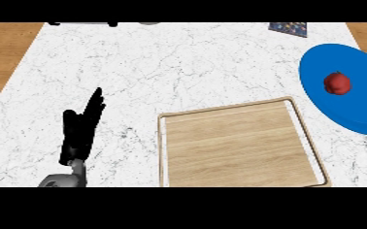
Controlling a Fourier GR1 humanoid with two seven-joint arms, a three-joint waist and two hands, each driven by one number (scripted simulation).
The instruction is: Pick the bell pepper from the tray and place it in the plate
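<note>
A small red bell pepper [338,82] lies on the blue plate [323,68] at the right edge of the head view. The wooden tray [237,145] sits at the lower middle with nothing on its board. My left hand [80,126] shows at the lower left over the marble counter, fingers straight and pointing up, well to the left of the tray. My right hand does not show anywhere.
A dark patterned object [289,28] lies at the counter's far right edge. Parts of a grey and black item [82,24] show along the far edge at the left. Wooden floor borders the white marble counter [158,68] on both sides.
</note>
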